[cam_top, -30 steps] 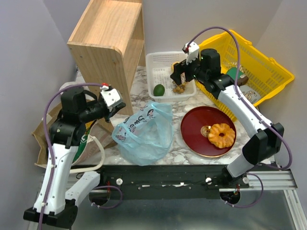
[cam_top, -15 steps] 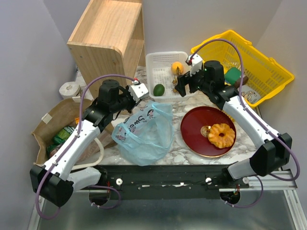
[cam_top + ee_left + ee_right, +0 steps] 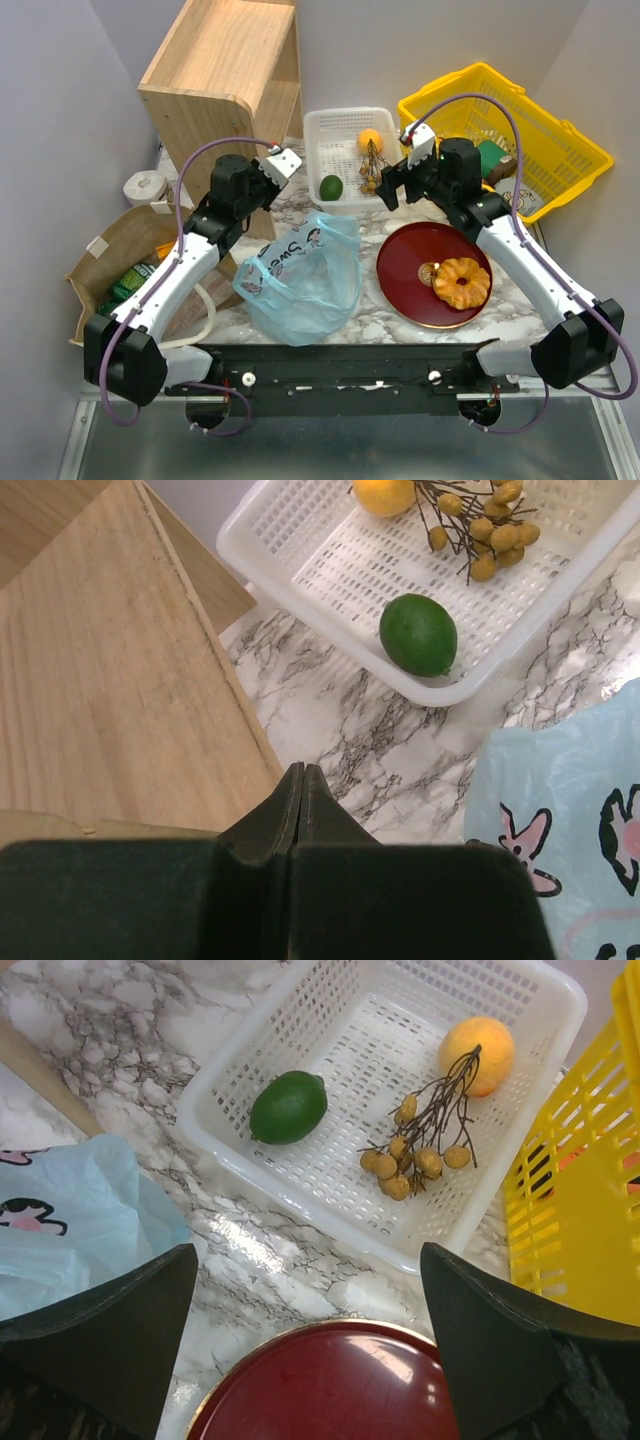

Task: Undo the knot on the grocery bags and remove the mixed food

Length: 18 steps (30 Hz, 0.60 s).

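Observation:
The light blue plastic bag (image 3: 300,275) lies crumpled at the table's front, its mouth loose; no knot shows on it. At the left the brown paper bag (image 3: 100,290) lies open with green packets (image 3: 135,280) inside. A white basket (image 3: 345,125) holds an orange fruit (image 3: 478,1042), a green fruit (image 3: 418,633) and a brown stemmed bunch (image 3: 415,1155). The ring pastry (image 3: 461,281) rests on a red plate (image 3: 405,255). My left gripper (image 3: 302,772) is shut and holds nothing, beside the shelf corner, short of the basket. My right gripper (image 3: 308,1255) hangs open between basket and plate.
A wooden shelf (image 3: 225,80) stands at the back left, close to my left gripper. A yellow basket (image 3: 545,135) with goods fills the back right, just behind my right arm. A tape roll (image 3: 143,187) sits by the paper bag.
My left arm has moved back and lower beside the shelf corner, gripper shut. My right gripper has drawn back from over the white basket, uncovering the orange fruit and bunch.

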Available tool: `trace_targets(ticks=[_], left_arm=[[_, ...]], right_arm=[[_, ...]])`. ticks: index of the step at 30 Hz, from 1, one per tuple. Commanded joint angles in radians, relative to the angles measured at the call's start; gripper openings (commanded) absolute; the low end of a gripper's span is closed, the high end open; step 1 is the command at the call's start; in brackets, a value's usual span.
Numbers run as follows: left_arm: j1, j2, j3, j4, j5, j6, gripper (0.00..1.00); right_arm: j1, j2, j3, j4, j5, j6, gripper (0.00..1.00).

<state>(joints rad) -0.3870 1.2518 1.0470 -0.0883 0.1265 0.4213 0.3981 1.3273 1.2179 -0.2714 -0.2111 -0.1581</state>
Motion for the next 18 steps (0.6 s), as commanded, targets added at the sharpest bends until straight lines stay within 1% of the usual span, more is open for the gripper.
trace_targets(ticks=[1,2,6,9,12,15,16,17,18], left_arm=[[0.149,0.021,0.036,0.067,-0.103,0.075,0.00],[0.192,0.020,0.035,0.070,-0.102,0.092,0.00],[0.281,0.011,0.036,0.064,-0.064,0.160,0.00],[0.321,0.020,0.048,0.068,-0.088,0.192,0.00],[0.350,0.034,0.080,0.058,-0.082,0.171,0.00],[0.367,0.008,0.091,0.021,0.027,0.123,0.00],[0.367,-0.006,0.087,0.006,0.142,0.117,0.00],[0.367,-0.023,0.084,-0.016,0.212,0.113,0.00],[0.366,-0.063,0.084,-0.066,0.284,0.091,0.02]], right_arm=[[-0.013,-0.033,-0.018,0.012,-0.010,-0.012,1.00],[-0.015,-0.033,-0.021,0.012,-0.013,-0.012,1.00],[-0.018,-0.025,-0.032,0.012,-0.030,-0.003,1.00],[-0.018,-0.016,-0.026,0.014,-0.050,0.006,1.00],[-0.018,0.001,-0.012,0.015,-0.065,0.011,0.99],[-0.018,0.010,-0.003,0.015,-0.070,0.014,1.00],[-0.018,0.010,-0.003,0.012,-0.073,0.012,0.99],[-0.018,0.010,-0.001,0.014,-0.073,0.014,1.00],[-0.019,0.009,0.000,0.014,-0.079,0.012,1.00]])
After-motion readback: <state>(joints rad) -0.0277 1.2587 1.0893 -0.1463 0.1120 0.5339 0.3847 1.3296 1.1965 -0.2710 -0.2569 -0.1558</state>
